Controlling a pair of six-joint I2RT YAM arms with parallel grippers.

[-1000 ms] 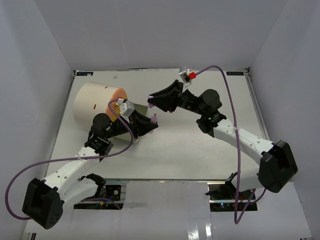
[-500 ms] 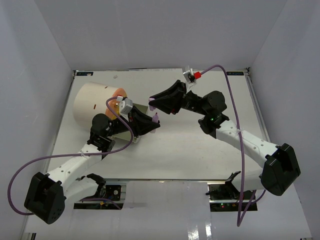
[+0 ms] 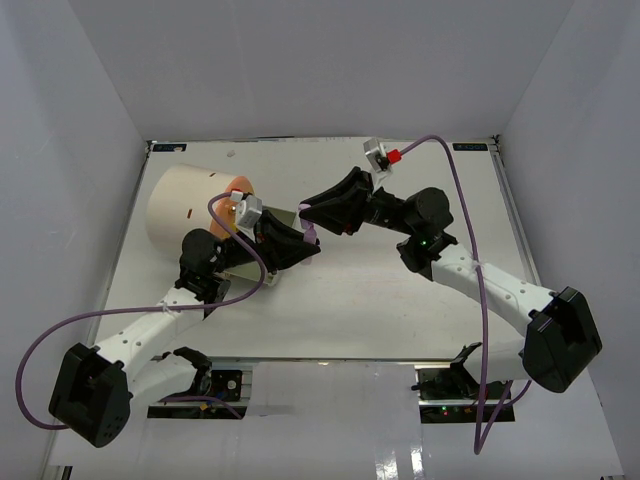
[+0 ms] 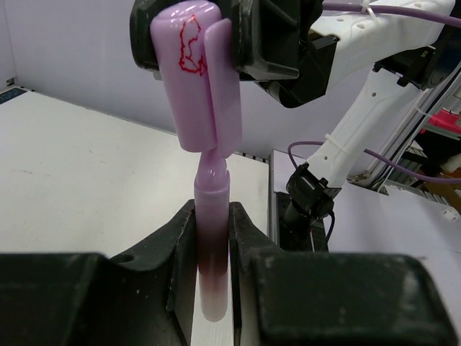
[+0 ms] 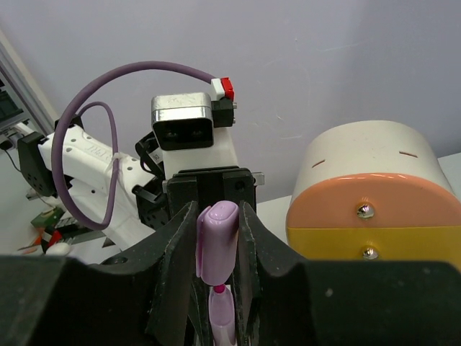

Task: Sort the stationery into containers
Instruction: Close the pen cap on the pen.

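Looking down from the overhead camera, I see both arms meeting over the middle of the bench [image 3: 400,300], a little toward its far edge, with one pale pink pen [image 4: 211,198] shared between them. My left hand [image 4: 212,223] is clenched on the pen's barrel, with a finger pressed against each side of it. My right hand [image 5: 217,216] is clenched on the cap [image 4: 196,79] at the other end (there is a small red scribble on the cap's side). In the left wrist view the cap's rim stands just off the barrel's shoulder, and a narrower neck shows between the two. The two hands are nose to nose, nearly touching. I cannot tell from these views how high the pen sits above the bench.

The container [image 3: 190,205] stands upright near the far-left corner, just beside my left arm. It is a cream chest of drawers with its round face turned toward the hands. That face shows an orange section above a yellow one [image 5: 374,245], each with a small metal knob.
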